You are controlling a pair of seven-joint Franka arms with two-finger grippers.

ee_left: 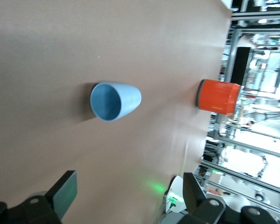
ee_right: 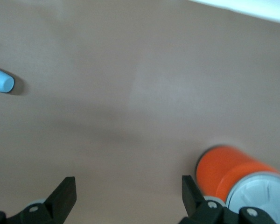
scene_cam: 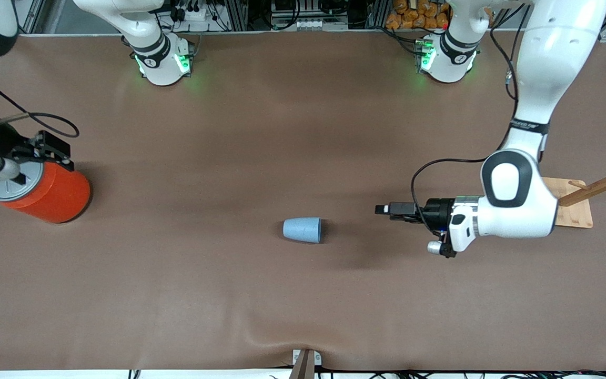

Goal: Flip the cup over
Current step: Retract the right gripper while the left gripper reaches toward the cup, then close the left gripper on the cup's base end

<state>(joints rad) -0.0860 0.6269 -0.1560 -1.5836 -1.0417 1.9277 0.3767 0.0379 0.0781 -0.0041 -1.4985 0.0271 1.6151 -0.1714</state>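
The small light-blue cup (scene_cam: 302, 230) lies on its side in the middle of the brown table, its wider rim toward the left arm's end. The left wrist view looks into its open mouth (ee_left: 113, 101). My left gripper (scene_cam: 384, 209) is well over the table beside the cup, toward the left arm's end, pointing at it and apart from it; its jaws stand wide open and empty (ee_left: 129, 189). My right gripper (scene_cam: 48, 151) moves over the orange can at the right arm's end, open and empty (ee_right: 128, 190). The cup shows small in the right wrist view (ee_right: 1, 80).
A big orange can (scene_cam: 53, 199) with a grey lid stands at the right arm's end; it also shows in the left wrist view (ee_left: 218, 96) and the right wrist view (ee_right: 231, 170). A wooden peg rack (scene_cam: 600, 187) on a board stands at the left arm's end.
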